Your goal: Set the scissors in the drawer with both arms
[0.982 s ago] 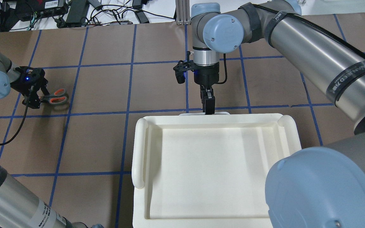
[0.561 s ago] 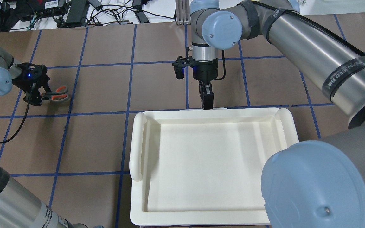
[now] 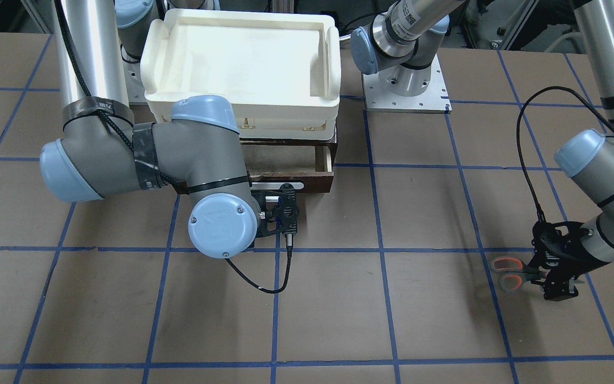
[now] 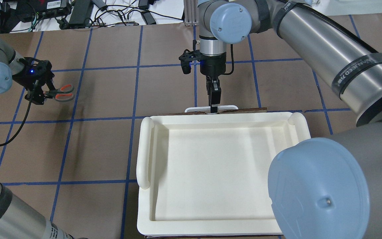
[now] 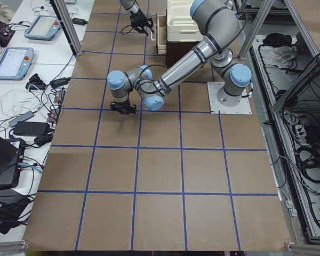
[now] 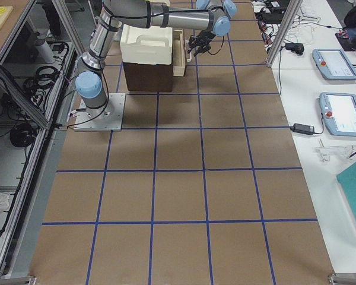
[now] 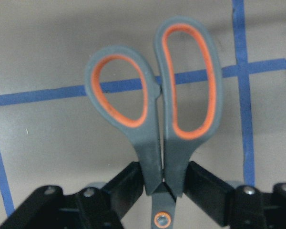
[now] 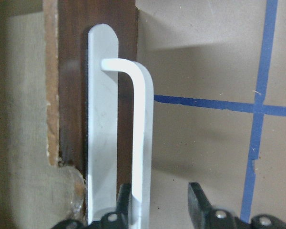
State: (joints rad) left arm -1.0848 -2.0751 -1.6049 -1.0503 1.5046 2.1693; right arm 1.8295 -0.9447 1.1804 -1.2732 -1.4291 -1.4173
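Beneath the cream tray (image 4: pixel 144 149), the drawer (image 3: pixel 317 185) is sliding out, its brown front now showing where a second ago only the handle (image 4: pixel 225 107) was peeking out. The right tool (image 8: pixel 159 200) is straddling that white bar, jaws apart. Well to the drawer's left, the left tool (image 7: pixel 162 186) is clamping the scissors (image 4: pixel 63 93) near the pivot and appears to be lifting them off the counter (image 4: pixel 111 93). Open counter is lying between scissors and drawer, but the tray's rim is overhanging the still-narrow opening.

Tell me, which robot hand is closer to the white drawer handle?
Right. The right gripper straddles the white drawer handle; the left gripper is far off sideways, holding the scissors.
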